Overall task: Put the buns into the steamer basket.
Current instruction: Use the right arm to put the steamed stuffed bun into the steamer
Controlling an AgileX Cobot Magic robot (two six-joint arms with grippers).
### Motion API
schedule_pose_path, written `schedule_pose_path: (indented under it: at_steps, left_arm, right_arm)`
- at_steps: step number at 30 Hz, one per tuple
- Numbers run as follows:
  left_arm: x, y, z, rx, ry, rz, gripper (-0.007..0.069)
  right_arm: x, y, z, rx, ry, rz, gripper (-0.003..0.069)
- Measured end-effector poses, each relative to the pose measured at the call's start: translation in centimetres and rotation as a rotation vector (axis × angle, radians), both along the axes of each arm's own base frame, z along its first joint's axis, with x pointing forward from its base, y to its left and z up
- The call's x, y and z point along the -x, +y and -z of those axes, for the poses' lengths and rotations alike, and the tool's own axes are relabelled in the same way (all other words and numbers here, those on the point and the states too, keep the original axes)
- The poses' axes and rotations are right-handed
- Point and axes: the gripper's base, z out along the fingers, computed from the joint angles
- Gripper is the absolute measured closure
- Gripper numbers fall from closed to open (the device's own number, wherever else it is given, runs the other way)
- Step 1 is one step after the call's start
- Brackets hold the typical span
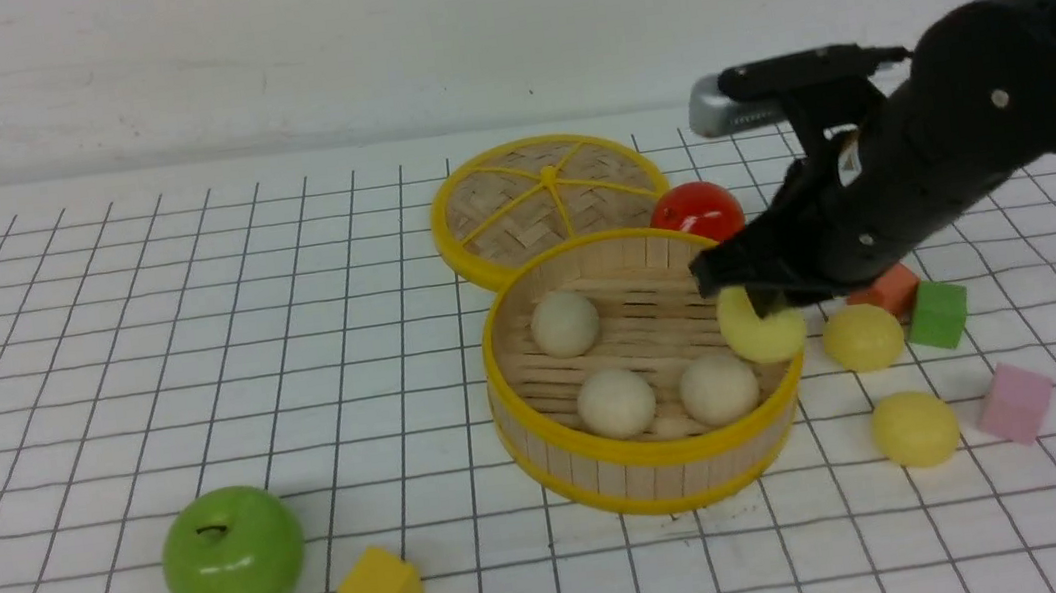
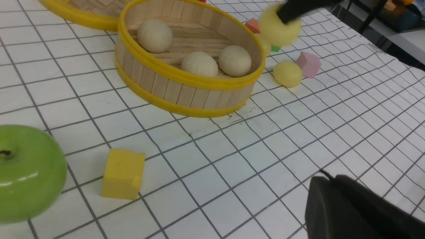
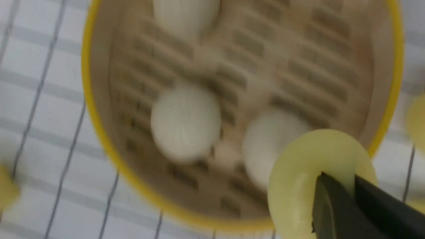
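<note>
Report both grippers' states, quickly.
Left gripper: only partly in view, cannot be told.
Right gripper: closed, holding a yellow bun.

Inside round bamboo-slat steamer basket (image 1: 649, 463): three cream round buns (image 1: 617, 403)
Above 3 o'clock rim: pale yellow round bun (image 1: 762, 328)
Outside, 3–4 o'clock: two more yellow buns (image 1: 915, 428)
11 o'clock: flat woven lid (image 1: 546, 198)

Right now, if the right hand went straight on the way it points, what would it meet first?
The right hand, shut on a yellow bun, points down into the steamer basket. Its bun would probably meet the cream bun nearest it, or land just beside it; depth is unclear.
</note>
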Motion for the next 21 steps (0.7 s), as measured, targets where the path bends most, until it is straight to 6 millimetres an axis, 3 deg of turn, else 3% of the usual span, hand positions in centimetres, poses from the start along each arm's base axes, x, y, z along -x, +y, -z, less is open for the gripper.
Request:
schedule_pose_path:
  at_steps: [1,7,12,18,21]
  left_arm:
    - [0.0,0.0,0.0,0.0,0.0,0.0,0.0616]
    - [0.0,0.0,0.0,0.0,0.0,0.0,0.0607]
    - [0.0,0.0,0.0,0.0,0.0,0.0,0.0606]
    - [0.0,0.0,0.0,0.0,0.0,0.0,0.0601]
    - [0.0,0.0,0.0,0.0,0.0,0.0,0.0596]
  right_arm:
    - [-1.9,0.3,0.6,-0.008,-0.034,0.012,0.0651]
    - [-6.8,0.7,4.2,0.011,-0.032,0.04,0.0641]
    - [-8.5,0.9,6.7,0.025,-0.001,0.049,0.0601]
    - [-8.8,1.0,7.5,0.029,0.006,0.048,0.0407]
    - [-8.6,1.0,6.6,0.014,-0.001,0.052,0.025]
